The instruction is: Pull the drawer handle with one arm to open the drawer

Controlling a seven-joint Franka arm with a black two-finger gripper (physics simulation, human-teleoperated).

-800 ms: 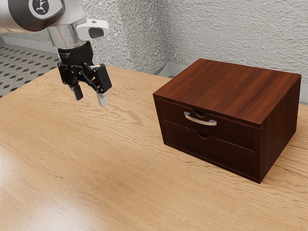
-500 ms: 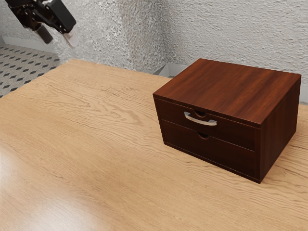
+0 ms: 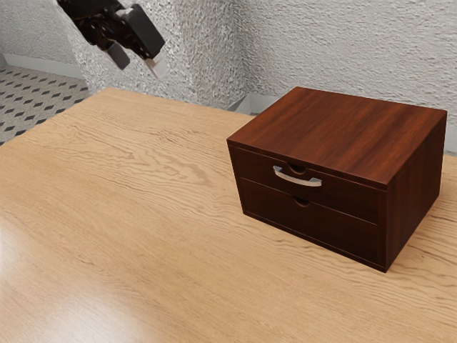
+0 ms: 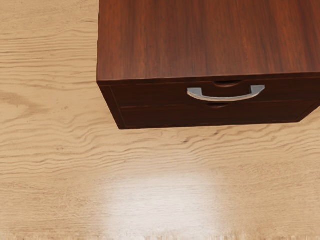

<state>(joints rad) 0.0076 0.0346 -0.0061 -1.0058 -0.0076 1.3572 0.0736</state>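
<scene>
Fingers of the gripper stand spread and empty, high above the table, well apart from the cabinet. Its top drawer looks shut, its handle untouched. This is the approach step: next, descend and straddle that handle.

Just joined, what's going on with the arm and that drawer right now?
The gripper hangs open and holds nothing, high over the table at the exterior view's upper left, well apart from the wooden cabinet. The upper drawer looks shut, and its silver handle is untouched. The pull has not yet begun.
</scene>
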